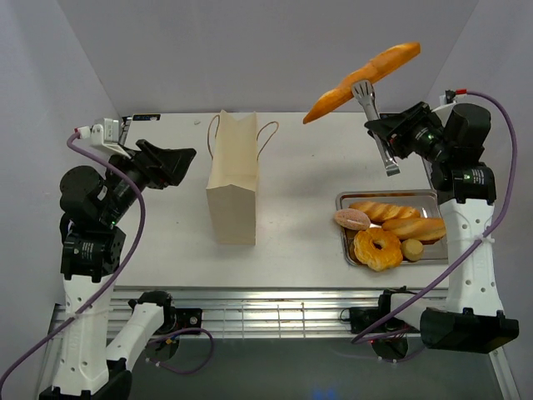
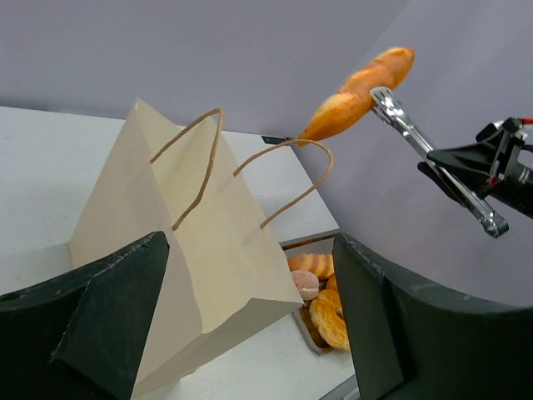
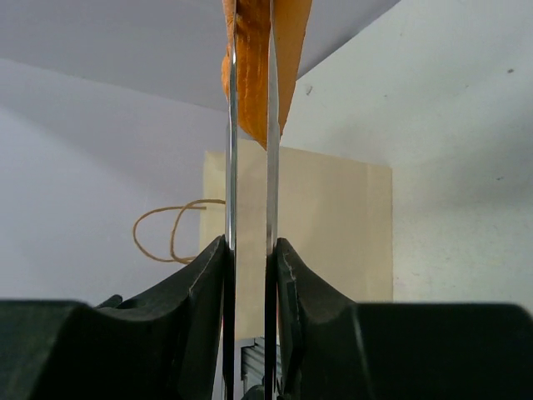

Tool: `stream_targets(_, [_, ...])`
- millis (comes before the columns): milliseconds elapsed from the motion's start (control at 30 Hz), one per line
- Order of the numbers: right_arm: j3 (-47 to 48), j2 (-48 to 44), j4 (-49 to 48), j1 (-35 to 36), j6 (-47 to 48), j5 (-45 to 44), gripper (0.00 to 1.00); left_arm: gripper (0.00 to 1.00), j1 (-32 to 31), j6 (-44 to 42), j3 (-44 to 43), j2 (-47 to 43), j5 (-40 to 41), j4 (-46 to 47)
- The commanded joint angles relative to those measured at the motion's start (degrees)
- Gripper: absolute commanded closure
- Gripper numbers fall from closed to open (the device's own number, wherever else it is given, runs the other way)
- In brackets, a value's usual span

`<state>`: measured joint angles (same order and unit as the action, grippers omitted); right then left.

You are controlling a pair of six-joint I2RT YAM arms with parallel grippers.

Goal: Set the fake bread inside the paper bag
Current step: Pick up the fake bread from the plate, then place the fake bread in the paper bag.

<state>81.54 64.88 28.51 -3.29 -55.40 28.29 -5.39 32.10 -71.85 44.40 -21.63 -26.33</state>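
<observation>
While the right tool (image 1: pixel 386 140) squeezes the tongs (image 1: pixel 372 112), those tongs pinch the baguette (image 1: pixel 362 82) near its middle, high in the air, up and to the right of the paper bag (image 1: pixel 231 187). The left tool (image 1: pixel 185 158) hangs spread wide beside the bag, touching nothing. The baguette's long axis runs on a slant: the lower end aims down toward the bag, the other end up and away. To do this well (the bag's mouth looks narrow), carry it over the opening, tip it steeper so the low end leads, and release only once it's inside. Other pastries (image 1: pixel 387 233) wait on the tray (image 1: pixel 429 194) on the tabletop (image 1: pixel 300 167).
</observation>
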Motion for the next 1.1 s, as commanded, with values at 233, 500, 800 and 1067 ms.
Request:
stream_targets(233, [22.16,8.41,-3.64,8.12,1.08,2.73,0.92,0.11,0.03,1.39,0.14,8.50,-13.09,9.98])
stream_targets(500, [36.84,17.64,0.21,16.63,3.01,3.26,0.92,0.12,0.03,2.62,1.19,13.34,-13.88,14.54])
stream_targets(800, [36.32,19.93,2.95,24.90,8.02,0.45,0.92,0.20,0.03,3.67,1.72,20.37,-12.04,18.41])
stream_targets(1067, [38.34,22.56,11.45,32.45,13.64,-3.59,0.92,0.37,0.03,4.56,2.16,23.54,-11.95,21.76])
